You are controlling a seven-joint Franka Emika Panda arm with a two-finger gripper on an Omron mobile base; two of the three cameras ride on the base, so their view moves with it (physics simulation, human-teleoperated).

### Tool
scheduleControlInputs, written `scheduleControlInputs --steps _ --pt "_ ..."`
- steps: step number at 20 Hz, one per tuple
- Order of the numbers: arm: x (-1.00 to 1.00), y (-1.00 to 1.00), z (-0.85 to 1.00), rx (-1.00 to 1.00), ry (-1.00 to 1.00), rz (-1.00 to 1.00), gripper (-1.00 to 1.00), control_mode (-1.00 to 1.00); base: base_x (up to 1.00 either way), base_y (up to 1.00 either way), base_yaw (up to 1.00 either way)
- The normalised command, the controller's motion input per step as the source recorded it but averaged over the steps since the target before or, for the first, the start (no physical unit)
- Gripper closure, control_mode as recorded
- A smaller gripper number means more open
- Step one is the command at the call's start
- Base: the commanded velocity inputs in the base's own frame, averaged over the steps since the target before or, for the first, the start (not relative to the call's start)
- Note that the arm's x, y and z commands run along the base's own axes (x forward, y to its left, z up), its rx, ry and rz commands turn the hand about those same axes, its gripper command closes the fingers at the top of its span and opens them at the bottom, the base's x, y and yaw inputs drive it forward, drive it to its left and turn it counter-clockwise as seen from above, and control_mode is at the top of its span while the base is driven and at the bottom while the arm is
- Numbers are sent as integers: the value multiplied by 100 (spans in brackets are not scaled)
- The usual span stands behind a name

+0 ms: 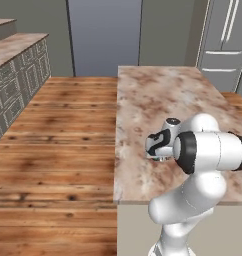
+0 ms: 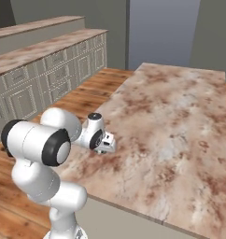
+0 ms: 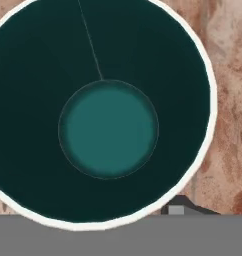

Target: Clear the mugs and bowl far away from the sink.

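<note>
Left base view, left to right: grey panelled cabinet run with a mottled stone top along the left wall; wide wood-plank floor, open between the cabinets and the island; long bench with a pink-brown marbled stone top, its near left corner close to the arm's base; grey refrigerator doors at the far right. The bench's upper surface beyond the arm is bare stone, with room on all sides.

White arm's hand: lowered to the bench near its left edge, pointing down at the surface. Whether the fingers are spread or closed cannot be told; they are hidden behind the wrist.

Right base view: the hand sits low near the bench's left edge, with bare stone running away to the right and far end.

Hand view: teal cylindrical mug with a pale rim, seen straight down from above, upright on the marbled stone. Interior dark teal, lighter teal round bottom; no contents visible. One dark fingertip shows just outside the rim at lower right; contact with the mug cannot be told.
</note>
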Motion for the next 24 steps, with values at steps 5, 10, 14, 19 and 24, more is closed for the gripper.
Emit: scheduleControlInputs --steps 5,10,14,19,24 --pt "0 0 1 0 0 -1 -100 -100 0 0 0" --pt "-22 0 11 0 -1 -3 -100 -100 0 0 0" --pt "-35 0 42 0 0 -9 -100 -100 0 0 0" --pt "-33 0 42 0 0 -10 -100 -100 0 0 0" --pt "-69 0 77 0 -3 -5 -100 -100 0 0 0"
